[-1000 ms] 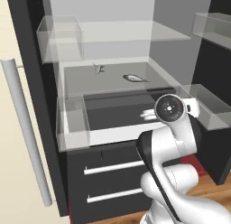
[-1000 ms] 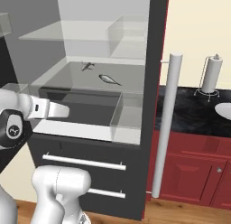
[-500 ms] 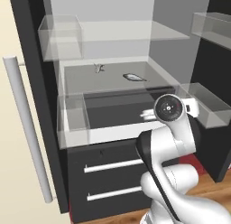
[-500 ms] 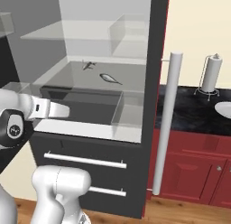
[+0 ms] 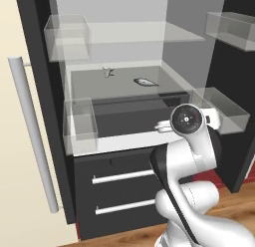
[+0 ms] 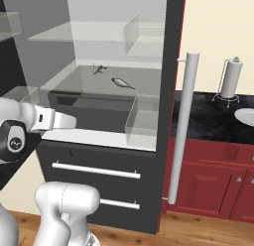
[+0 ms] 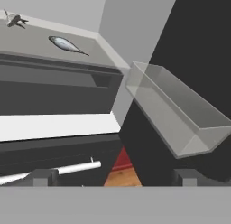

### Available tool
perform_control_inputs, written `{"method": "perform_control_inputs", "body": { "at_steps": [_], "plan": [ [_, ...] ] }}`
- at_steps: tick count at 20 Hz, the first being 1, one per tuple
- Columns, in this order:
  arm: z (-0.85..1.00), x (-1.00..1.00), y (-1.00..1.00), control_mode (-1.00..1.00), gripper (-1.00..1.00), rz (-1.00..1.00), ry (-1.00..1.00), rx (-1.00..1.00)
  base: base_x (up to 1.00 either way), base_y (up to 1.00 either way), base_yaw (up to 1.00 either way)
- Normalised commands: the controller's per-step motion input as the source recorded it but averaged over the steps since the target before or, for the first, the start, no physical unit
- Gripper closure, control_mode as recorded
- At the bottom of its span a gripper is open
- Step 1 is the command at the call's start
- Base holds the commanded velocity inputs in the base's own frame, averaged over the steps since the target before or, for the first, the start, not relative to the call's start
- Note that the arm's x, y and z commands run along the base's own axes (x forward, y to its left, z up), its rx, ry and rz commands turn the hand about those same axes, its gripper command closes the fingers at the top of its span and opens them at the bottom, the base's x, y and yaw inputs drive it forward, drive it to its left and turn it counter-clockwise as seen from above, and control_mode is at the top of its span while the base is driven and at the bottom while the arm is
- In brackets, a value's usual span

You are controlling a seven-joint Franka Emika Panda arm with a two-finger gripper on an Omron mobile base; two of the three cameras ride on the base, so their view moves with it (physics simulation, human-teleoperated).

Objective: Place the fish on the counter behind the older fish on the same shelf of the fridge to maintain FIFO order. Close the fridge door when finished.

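Two fish on one shelf [image 5: 164,89], spiky fish [image 5: 107,71] behind older fish [image 5: 145,82], claw [image 7: 115,177] apart, empty

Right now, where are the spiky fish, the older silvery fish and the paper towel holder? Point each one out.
spiky fish [image 5: 107,71], left base view, middle of its ragged body.
older silvery fish [image 5: 145,82], left base view, middle of its smooth oval body.
paper towel holder [image 6: 230,79], right base view, middle of the white roll.

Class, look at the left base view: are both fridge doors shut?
No, the fridge stands open, with the fish and the older fish lying in view on the shelf.
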Motion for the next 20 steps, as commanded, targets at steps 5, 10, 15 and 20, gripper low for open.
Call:
{"method": "perform_control_inputs", "body": {
  "at_steps": [5, 10, 15, 20],
  "plan": [
    [0.06, -0.26, -0.13, -1.0, -1.0, 0.0, -0.19, 0.0, 0.0, 0.01, 0.0],
    [0.3, -0.76, -0.87, -1.0, -1.0, -0.06, -0.34, 0.0, 0.0, 0.0, 0.0],
    [0.12, -0.17, -1.0, -1.0, -1.0, -0.01, -0.17, 0.11, 0.0, 0.0, 0.0],
    [0.0, -0.17, -1.0, -1.0, -1.0, 0.01, -0.14, 0.17, 0.0, 0.0, 0.0]
  ]
}}
